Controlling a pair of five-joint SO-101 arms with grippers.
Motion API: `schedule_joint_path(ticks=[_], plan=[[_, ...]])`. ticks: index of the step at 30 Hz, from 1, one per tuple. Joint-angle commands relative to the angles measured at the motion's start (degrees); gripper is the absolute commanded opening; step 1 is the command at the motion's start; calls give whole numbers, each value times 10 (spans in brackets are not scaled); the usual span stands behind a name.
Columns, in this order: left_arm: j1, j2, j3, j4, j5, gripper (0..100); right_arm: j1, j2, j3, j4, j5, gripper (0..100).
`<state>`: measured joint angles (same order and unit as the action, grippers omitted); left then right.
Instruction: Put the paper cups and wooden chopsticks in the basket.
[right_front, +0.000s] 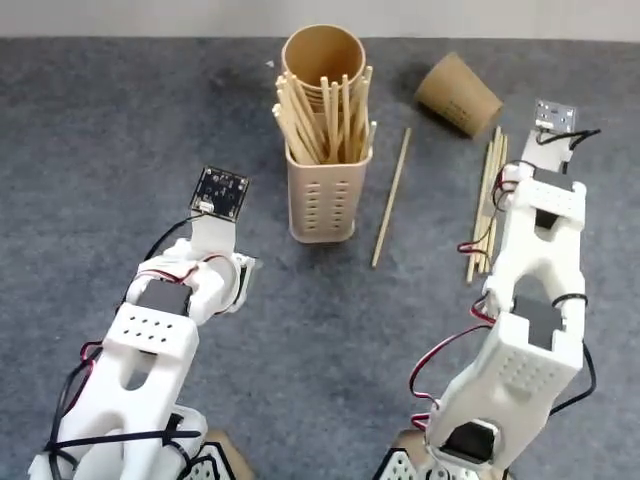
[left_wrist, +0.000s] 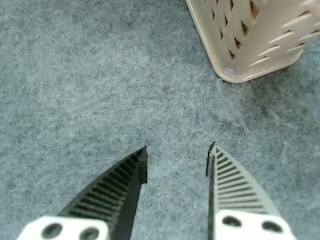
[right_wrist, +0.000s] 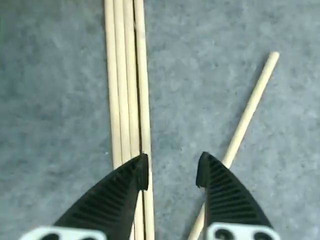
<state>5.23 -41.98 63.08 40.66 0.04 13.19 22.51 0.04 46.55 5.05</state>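
My left gripper (left_wrist: 177, 157) hangs with its ridged fingers spread and nothing between them, over bare grey felt mat (left_wrist: 75, 75) just beside the foot of the basket (left_wrist: 250, 40). I judge it is parked there to leave the other arm room. My right gripper (right_wrist: 172, 170) is also spread and empty, poised low over the bundle of chopsticks (right_wrist: 125, 75), one fingertip above its outer stick. That looks to me like lining up for a pinch. The sticks are slim, round, pale wood lying parallel and touching, so they may roll or fan apart when squeezed. Another slanting chopstick (right_wrist: 250, 110) lies just beside the bundle. The tall basket is beige plastic with rounded corners and slotted walls, and it stands upright so things drop in from above. It already holds a sheaf of chopsticks (right_front: 325, 120) and an upright stack of paper cups (right_front: 322, 55). Another cup (right_front: 458, 94), tapered brown paper, lies on its side near the basket.
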Motion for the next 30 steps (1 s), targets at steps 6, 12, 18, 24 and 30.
schedule_joint_path(ticks=[6,12,18,24,30], plan=[[4,-13,-5,-10,-5,204,-29,6,-26,-8,-5,166],[4,-13,-5,-10,-5,204,-38,11,-24,-9,-5,166],[4,-13,-5,-10,-5,204,-3,61,-15,-31,6,166],[4,-13,-5,-10,-5,204,0,151,-33,-37,31,166],[5,-13,-5,-10,-5,204,1,137,-54,-34,31,50]])
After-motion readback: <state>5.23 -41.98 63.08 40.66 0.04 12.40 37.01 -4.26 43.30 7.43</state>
